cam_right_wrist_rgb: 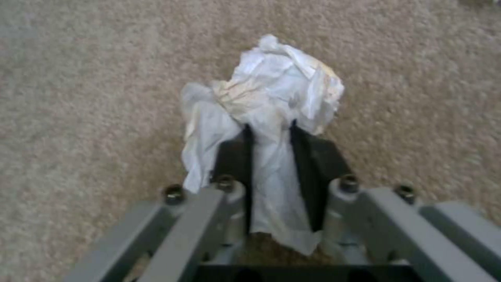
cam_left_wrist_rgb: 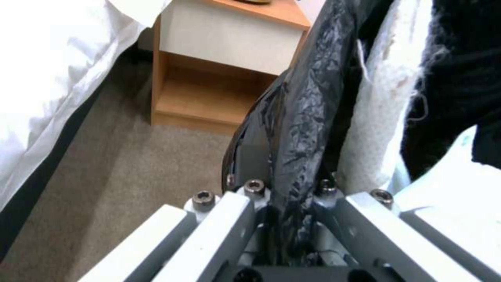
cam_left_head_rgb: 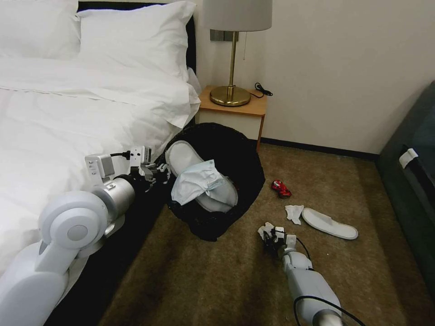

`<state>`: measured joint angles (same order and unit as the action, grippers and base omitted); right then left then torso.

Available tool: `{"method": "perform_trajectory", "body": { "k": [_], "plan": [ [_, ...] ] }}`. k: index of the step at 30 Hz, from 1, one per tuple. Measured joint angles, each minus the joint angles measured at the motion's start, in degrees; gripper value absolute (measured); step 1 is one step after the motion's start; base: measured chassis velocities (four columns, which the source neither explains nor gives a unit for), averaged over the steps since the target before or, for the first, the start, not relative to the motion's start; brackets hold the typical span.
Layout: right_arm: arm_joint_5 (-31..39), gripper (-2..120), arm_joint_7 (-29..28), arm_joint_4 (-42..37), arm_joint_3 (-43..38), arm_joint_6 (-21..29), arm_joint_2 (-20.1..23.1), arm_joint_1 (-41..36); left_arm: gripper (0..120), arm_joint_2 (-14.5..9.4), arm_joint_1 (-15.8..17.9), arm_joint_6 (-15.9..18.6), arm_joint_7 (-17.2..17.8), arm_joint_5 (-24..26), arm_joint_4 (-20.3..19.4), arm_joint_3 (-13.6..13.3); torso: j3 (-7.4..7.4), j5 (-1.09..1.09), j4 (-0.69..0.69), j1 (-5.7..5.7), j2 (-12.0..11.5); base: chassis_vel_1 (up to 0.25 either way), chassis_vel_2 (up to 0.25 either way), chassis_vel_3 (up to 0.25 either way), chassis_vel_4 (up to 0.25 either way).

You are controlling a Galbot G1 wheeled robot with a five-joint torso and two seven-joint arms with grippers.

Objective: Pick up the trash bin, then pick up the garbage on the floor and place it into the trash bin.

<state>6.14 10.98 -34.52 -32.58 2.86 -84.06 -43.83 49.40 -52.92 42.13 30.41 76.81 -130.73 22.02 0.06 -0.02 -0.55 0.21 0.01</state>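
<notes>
Down on the carpet (cam_left_head_rgb: pixel 217 280), the right claw (cam_left_head_rgb: pixel 268 235) has its fingers (cam_right_wrist_rgb: pixel 235 156) drawn narrow on a crumpled white tissue (cam_right_wrist_rgb: pixel 266 98), which bulges out past the tips and hangs down between them. That tissue sits out in front of the bin (cam_left_head_rgb: pixel 235 158), on the side away from the bed (cam_left_head_rgb: pixel 68 117). The left claw (cam_left_head_rgb: pixel 161 172) reaches from beside the bed and pinches the bin's rim, fingers closed on the black liner (cam_left_wrist_rgb: pixel 297 117). The bin tilts its mouth up, next to the nightstand (cam_left_head_rgb: pixel 235 111). Inside lie a white slipper (cam_left_head_rgb: pixel 183 158) and a pale mask (cam_left_head_rgb: pixel 199 181). Beyond the bin on the carpet lie a crushed red can (cam_left_head_rgb: pixel 281 188), another tissue (cam_left_head_rgb: pixel 294 212) and a second slipper (cam_left_head_rgb: pixel 330 223).
</notes>
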Motion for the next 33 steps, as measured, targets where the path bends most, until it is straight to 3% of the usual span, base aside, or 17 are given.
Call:
{"method": "perform_trajectory", "body": {
  "k": [5,20,23,30,31,33],
  "plan": [
    [0.47,0,-0.32,-0.78,0.12,0.01,0.21,-0.56,1,0.24,0.30,0.00,-0.23,-0.01,0.33,-0.18,0.02,0.02,0.00,0.00,0.00,0.000,0.000,0.000,0.000],
    [1.64,0,-0.79,-3.95,0.29,0.33,1.05,-2.51,1,0.23,0.56,0.00,-0.30,-0.03,0.23,-0.27,0.03,0.07,0.02,0.02,-0.01,0.000,0.000,0.000,0.000],
    [3.29,0,-1.44,-10.84,0.63,1.31,2.88,-5.65,1,0.21,0.42,0.00,-0.25,-0.08,0.08,-0.27,0.05,0.05,-0.05,0.03,-0.02,0.000,0.000,0.000,0.000],
    [7.14,0,-0.50,-34.38,0.15,2.93,9.65,-14.59,1,-0.04,-0.03,0.00,-0.03,-0.26,-0.17,0.07,0.03,0.03,-0.01,0.03,-0.02,0.000,0.000,0.000,0.000],
    [7.14,0,-0.50,-34.38,0.15,2.93,9.65,-14.59,1,-0.04,-0.03,0.00,-0.03,-0.26,-0.17,0.07,0.03,0.03,-0.01,0.03,-0.02,0.000,0.000,0.000,0.000],
    [10.55,0,-0.12,-44.66,-1.18,4.62,12.77,-18.21,1,-0.11,-0.30,0.00,0.00,-0.34,-0.18,0.11,0.02,0.02,-0.01,0.03,-0.02,0.000,0.000,0.000,0.000]
  ]
}}
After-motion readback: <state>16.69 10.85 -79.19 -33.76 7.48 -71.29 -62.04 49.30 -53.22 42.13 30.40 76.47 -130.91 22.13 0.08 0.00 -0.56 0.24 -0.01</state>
